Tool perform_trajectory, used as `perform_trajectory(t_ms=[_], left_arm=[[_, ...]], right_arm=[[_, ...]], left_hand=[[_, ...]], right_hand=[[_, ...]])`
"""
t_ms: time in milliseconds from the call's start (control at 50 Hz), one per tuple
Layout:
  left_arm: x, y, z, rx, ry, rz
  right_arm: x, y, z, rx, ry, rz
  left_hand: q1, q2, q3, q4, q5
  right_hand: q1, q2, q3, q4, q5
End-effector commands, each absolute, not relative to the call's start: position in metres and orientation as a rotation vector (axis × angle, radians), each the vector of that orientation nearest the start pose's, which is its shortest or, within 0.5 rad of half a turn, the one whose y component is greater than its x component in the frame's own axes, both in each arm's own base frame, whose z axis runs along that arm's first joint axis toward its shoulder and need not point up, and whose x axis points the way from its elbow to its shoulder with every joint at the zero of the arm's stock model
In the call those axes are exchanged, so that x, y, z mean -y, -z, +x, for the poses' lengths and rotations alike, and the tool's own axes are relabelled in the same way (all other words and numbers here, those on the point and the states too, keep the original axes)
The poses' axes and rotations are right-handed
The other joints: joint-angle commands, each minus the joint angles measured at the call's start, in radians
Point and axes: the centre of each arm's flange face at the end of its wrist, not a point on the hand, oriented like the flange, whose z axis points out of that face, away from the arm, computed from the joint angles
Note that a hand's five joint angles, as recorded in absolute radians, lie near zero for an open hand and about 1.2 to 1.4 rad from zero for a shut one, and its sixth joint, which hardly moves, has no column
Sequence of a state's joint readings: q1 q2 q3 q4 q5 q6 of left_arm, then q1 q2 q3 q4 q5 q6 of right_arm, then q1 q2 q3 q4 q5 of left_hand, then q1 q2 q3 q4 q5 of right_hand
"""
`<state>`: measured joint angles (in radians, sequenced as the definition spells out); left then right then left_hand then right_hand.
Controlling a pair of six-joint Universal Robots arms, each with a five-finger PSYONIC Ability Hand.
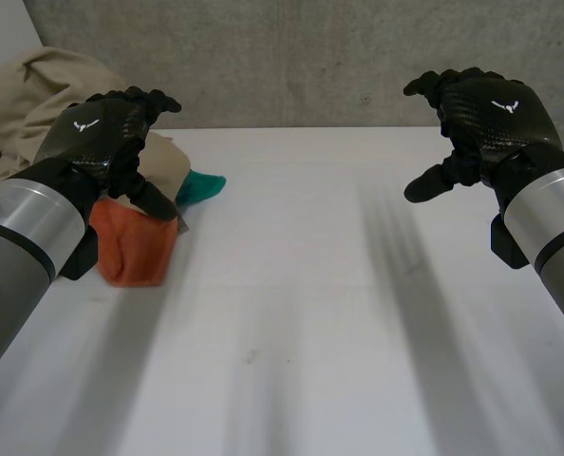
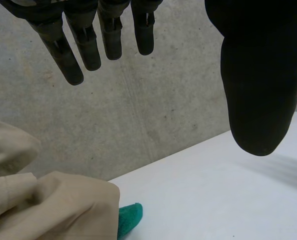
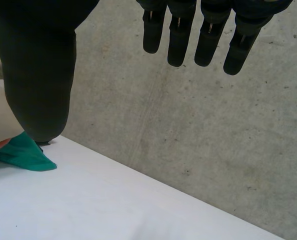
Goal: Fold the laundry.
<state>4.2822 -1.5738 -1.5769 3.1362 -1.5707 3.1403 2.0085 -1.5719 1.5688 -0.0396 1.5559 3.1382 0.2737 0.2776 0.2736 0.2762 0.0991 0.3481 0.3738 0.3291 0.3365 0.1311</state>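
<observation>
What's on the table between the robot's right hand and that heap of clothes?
Nothing. The head view shows bare white table between the right hand and the heap of clothes.

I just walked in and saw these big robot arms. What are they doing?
The robot is about to fold laundry, but no folding has begun. A small pile lies at the far left of the white table: a beige garment, an orange cloth and a teal cloth. The left hand hangs over the pile, open and holding nothing. The right hand hovers over bare table on the other side, open too.
</observation>
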Motion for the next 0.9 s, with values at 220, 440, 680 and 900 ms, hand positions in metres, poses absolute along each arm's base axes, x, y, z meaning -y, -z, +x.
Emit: perform_trajectory(t_ms=[220, 440, 680, 900], left_arm=[[0.226, -0.305, -0.243, -2.354, 2.354, 0.603], [0.316, -0.338, -0.199, -1.917, 2.404, 0.443], [0.454, -0.284, -0.164, -1.675, 2.109, 0.558], [0.478, -0.289, -0.174, -1.519, 2.134, 0.542]], right_arm=[[0.231, -0.324, 0.248, -1.818, 2.108, -0.417], [0.239, -0.317, 0.251, -1.816, 2.057, -0.473], [0.244, -0.304, 0.256, -1.812, 1.966, -0.559], [0.251, -0.306, 0.249, -1.822, 1.989, -0.542]], left_hand=[[-0.099, -0.103, -0.099, -0.102, -0.099], [-0.099, -0.103, -0.099, -0.102, -0.099], [-0.099, -0.103, -0.099, -0.102, -0.099], [1.123, 1.119, 1.123, 1.12, 1.123]], right_hand=[[-0.174, -0.199, -0.155, -0.162, -0.131], [-0.174, -0.199, -0.155, -0.162, -0.131], [-0.174, -0.199, -0.155, -0.162, -0.131], [-0.174, -0.199, -0.155, -0.162, -0.131]])
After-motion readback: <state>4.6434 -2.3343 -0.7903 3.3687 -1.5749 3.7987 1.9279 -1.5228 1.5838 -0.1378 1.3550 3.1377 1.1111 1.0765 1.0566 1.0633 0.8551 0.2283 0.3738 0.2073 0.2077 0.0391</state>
